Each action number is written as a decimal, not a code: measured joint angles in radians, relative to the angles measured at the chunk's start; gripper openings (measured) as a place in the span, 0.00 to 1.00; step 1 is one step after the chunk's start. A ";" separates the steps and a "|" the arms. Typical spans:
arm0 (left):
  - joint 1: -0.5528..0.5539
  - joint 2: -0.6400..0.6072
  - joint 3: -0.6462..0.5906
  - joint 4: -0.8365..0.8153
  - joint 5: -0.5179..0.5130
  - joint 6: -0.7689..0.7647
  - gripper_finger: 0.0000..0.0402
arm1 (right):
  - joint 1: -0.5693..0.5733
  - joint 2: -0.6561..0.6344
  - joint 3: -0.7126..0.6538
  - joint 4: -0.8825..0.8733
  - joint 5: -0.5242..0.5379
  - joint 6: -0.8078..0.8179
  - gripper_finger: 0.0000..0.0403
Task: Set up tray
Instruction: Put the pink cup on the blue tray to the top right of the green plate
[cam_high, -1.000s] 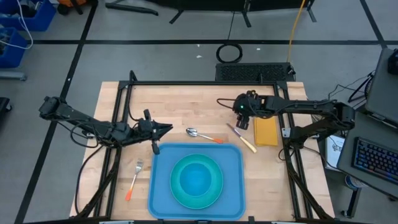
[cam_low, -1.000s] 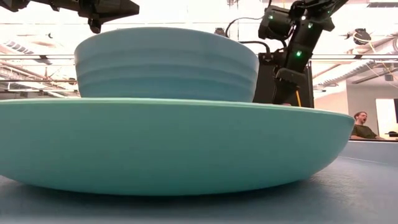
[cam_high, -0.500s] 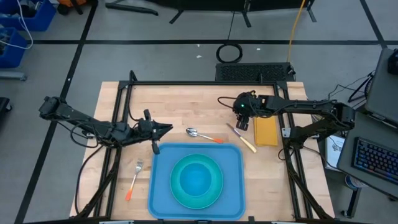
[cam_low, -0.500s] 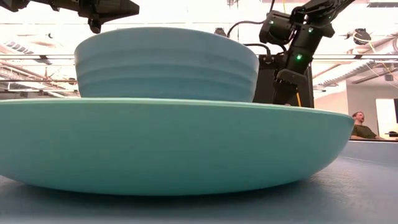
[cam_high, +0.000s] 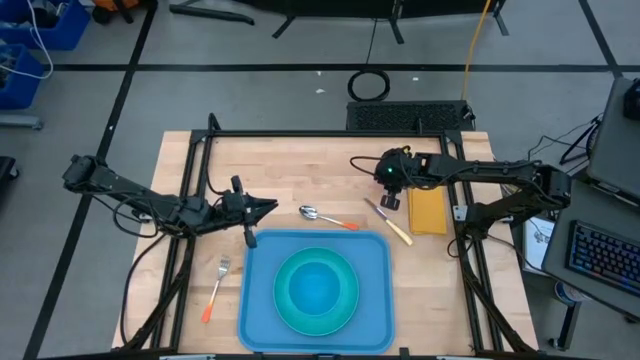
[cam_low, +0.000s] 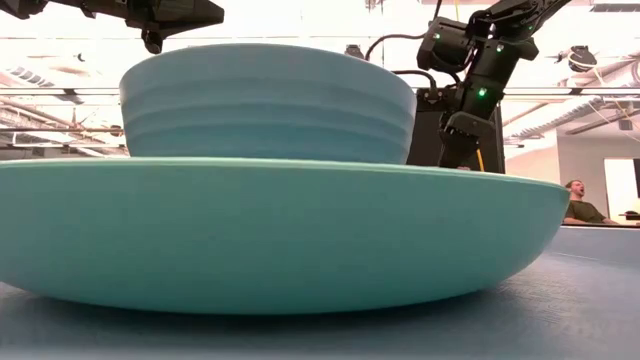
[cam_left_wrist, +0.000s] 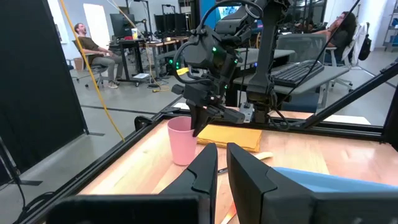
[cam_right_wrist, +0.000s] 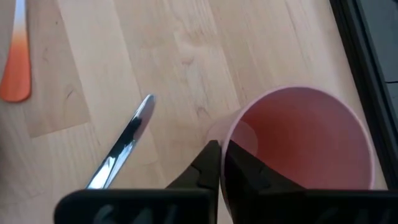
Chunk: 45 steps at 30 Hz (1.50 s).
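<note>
We see the right claw (cam_right_wrist: 219, 163) pinched on the pink cup's (cam_right_wrist: 298, 149) rim, likely to carry it to the blue tray (cam_high: 262, 270) at the tabletop's (cam_high: 300, 170) near edge, while the left claw (cam_high: 268, 208) waits slightly open beside the tray.

The table (cam_high: 300, 170) is pale wood with a matt grain. The tray (cam_high: 380, 310) (lower centre) looks smooth blue plastic; the knife blade (cam_right_wrist: 121, 149) is shiny metal.
</note>
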<state>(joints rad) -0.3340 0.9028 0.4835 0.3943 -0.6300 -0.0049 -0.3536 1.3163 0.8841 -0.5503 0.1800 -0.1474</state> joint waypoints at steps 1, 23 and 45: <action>0.000 0.000 0.000 0.000 0.000 0.000 0.10 | 0.001 0.000 0.000 0.000 0.000 0.000 0.02; 0.000 0.000 0.000 0.000 -0.001 0.000 0.10 | 0.255 -0.150 0.000 -0.040 0.078 0.067 0.00; 0.002 0.000 0.000 0.000 -0.007 0.001 0.10 | 0.636 -0.173 0.037 -0.068 -0.030 0.290 0.00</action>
<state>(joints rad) -0.3321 0.9031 0.4835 0.3939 -0.6369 -0.0044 0.2822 1.1431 0.9211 -0.6186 0.1500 0.1430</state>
